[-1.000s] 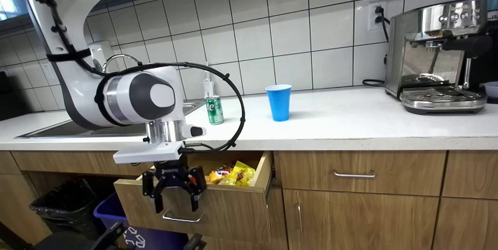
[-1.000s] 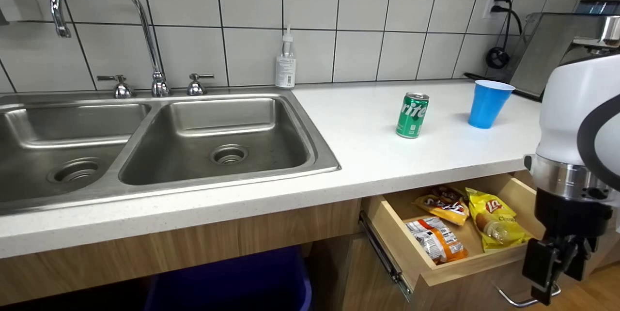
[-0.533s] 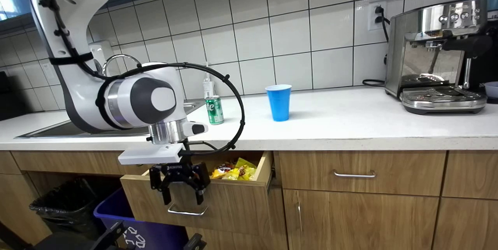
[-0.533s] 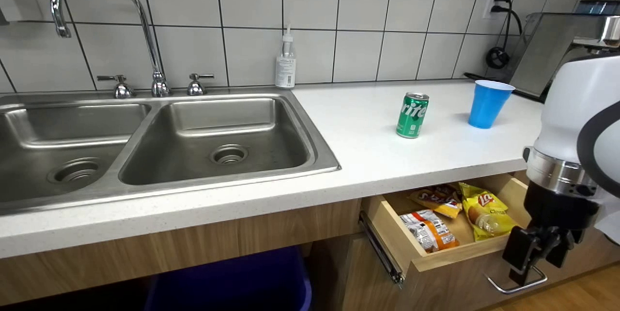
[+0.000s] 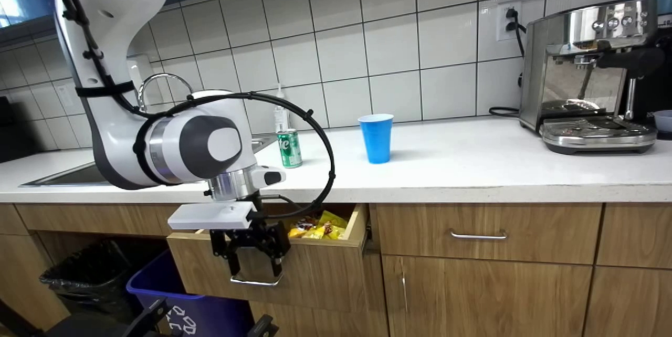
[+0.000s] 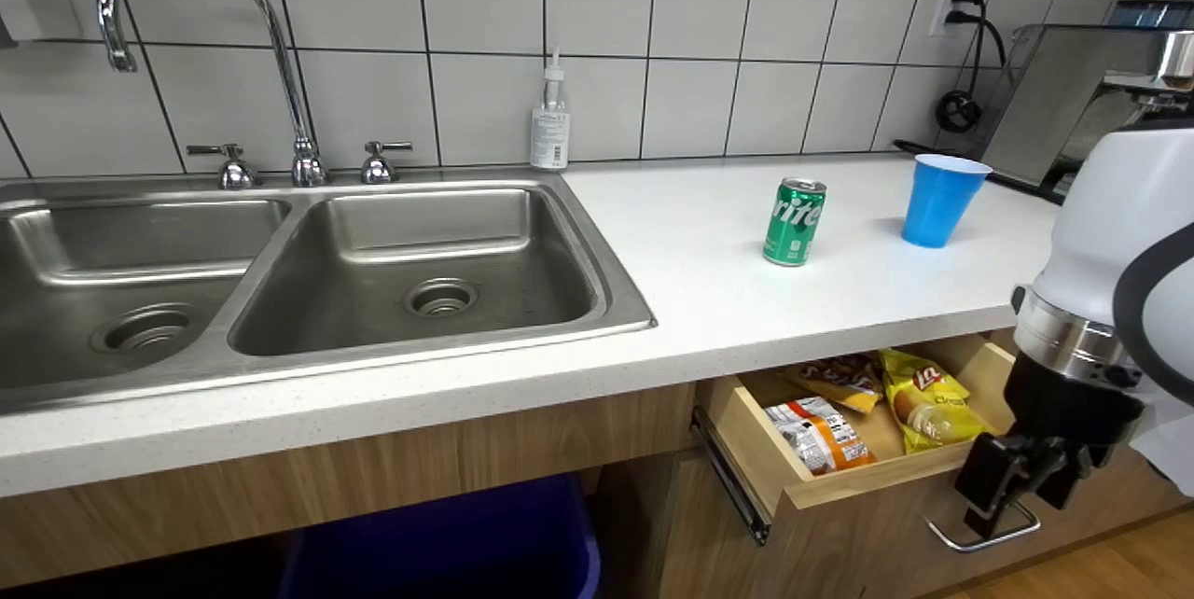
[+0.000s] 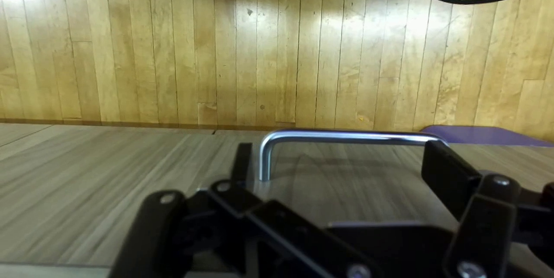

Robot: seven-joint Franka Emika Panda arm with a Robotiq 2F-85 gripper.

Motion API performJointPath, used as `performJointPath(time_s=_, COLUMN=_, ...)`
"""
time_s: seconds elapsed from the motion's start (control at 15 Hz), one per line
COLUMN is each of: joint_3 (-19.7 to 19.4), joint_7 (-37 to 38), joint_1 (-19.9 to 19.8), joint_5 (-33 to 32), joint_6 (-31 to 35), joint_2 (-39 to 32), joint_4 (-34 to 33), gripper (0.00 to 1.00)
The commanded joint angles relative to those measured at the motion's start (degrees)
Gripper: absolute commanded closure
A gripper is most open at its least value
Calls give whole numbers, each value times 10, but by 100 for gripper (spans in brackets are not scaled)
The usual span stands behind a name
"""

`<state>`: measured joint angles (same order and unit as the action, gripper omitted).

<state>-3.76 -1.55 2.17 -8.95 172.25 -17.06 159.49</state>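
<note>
So the hand [image 5: 256, 273] is spread wide, its tips well apart and right by either end of the metal handle [image 7: 346, 136] (can't tell if they're actually touching it). That handle's on the front of a drawer [image 5: 325, 279] sticking out below the front edge of the white surface [image 5: 472, 164]. There's a yellow snack bag [image 6: 928, 403] in there, and a green can [image 6: 794, 222] and blue cup [image 5: 376, 140] stand upright between the surface's front and back edges.

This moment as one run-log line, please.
gripper: open, at drawer handle, contact unclear | drawer: open, snack bags inside | counter: green can, blue cup
</note>
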Motion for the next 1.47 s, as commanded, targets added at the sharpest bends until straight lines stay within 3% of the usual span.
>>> performJointPath(time_s=0.0, joint_3=-7, joint_7=-2, joint_1=3, joint_5=5, joint_6=37, joint_2=-3, joint_4=0, gripper=0)
performJointPath(time_s=0.4, joint_3=0, joint_7=-7, joint_1=-4, joint_5=16, joint_6=53, joint_2=2, joint_4=0, gripper=0)
performJointPath(time_s=1.4, joint_3=-33, joint_7=-8, joint_1=9, joint_5=10, joint_6=60, joint_2=8, joint_4=-4, gripper=0)
